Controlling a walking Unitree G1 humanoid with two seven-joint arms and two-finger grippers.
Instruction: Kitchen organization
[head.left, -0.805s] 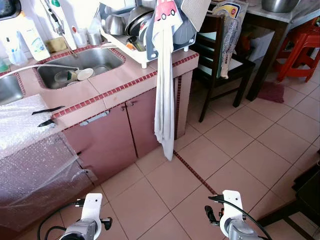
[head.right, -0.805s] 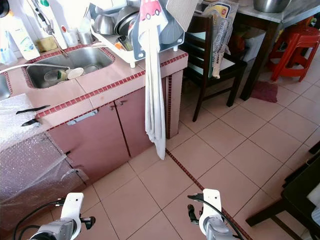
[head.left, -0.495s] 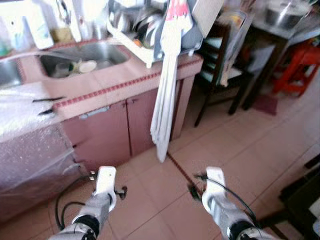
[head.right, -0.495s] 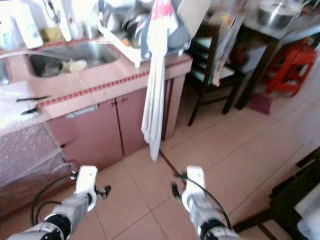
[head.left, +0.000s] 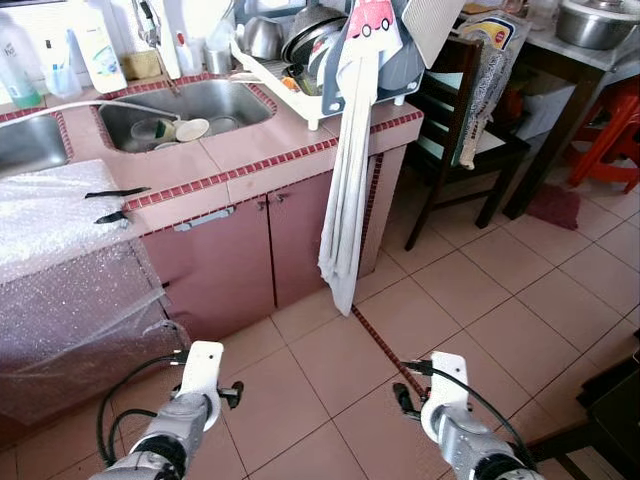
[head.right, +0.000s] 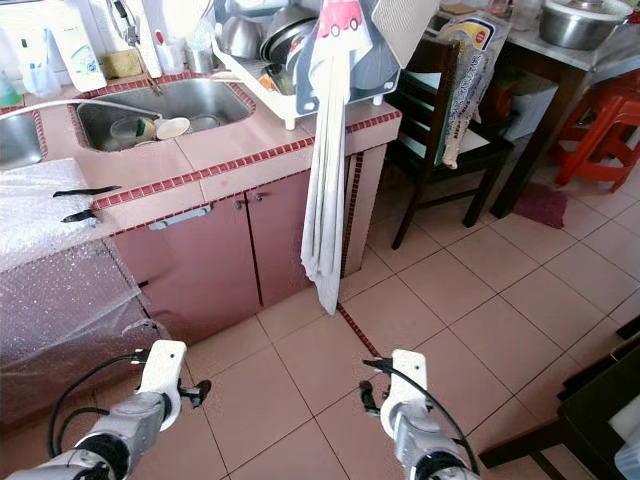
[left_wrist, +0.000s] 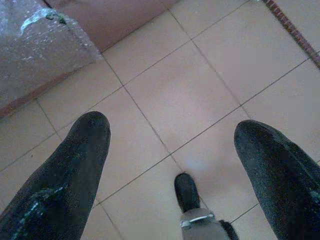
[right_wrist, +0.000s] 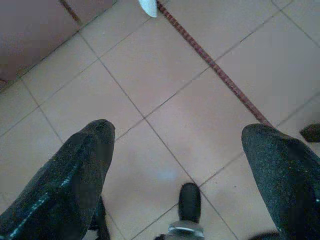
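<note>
L gripper (left_wrist: 172, 145) & R gripper (right_wrist: 177, 140) hung low over floor tiles (head.left: 470, 300) w/ fingers apart, empty, while sink (head.left: 185, 105) w/ dishes & dish rack (head.left: 300, 60) sat upper centre of frame

A pink-tiled counter (head.left: 250, 165) with a dark red trim runs along the far left, with a steel sink (head.left: 185, 110) set into it and pink cabinet doors (head.left: 255, 255) below. Bubble wrap (head.left: 60, 260) drapes over its left end. The floor (head.left: 480, 310) is laid in pale pink tiles, crossed by a dark red strip (head.left: 380, 345). To the right stand a dark wooden chair (head.left: 460, 150) and, farther right, a red stool (head.left: 610, 130).
</note>
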